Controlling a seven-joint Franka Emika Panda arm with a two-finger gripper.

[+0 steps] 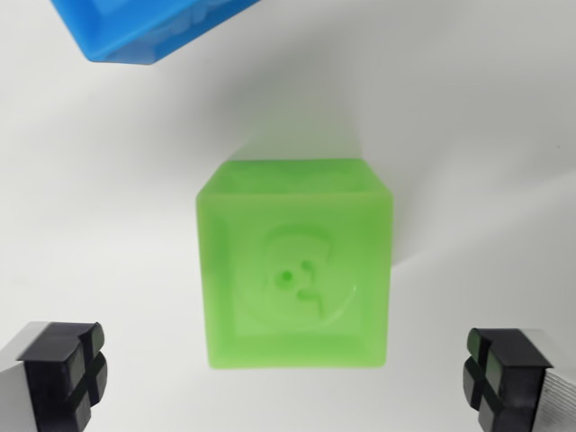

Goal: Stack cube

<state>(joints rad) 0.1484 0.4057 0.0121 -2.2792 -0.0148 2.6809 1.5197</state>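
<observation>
A: Entry, wrist view. Translucent green plastic cube (294,265), embossed figure on its top face, sits flat on the white worktop (108,225). Second item: a blue plastic cube (148,27), cut off by the frame at 11 o'clock, well apart from the green one.

B: Claw (288,378) condition?

A: Spread wide, nothing held. One black-padded fingertip (65,364) shows at 8 o'clock, the other at 4 o'clock. Neither touches the cube.

B: Why that spread?

A: My judgement: the gap is kept wider than the cube so the fingers can pass down on either side of it without nudging it. The camera looks nearly straight down, which fits a pre-grasp alignment.

B: Cube relative to claw?

A: Between the two fingers across the frame, roughly centred, but its body lies toward 12 o'clock of the line joining the fingertips. Its near edge reaches about level with them. Height above the cube: cannot tell.
</observation>
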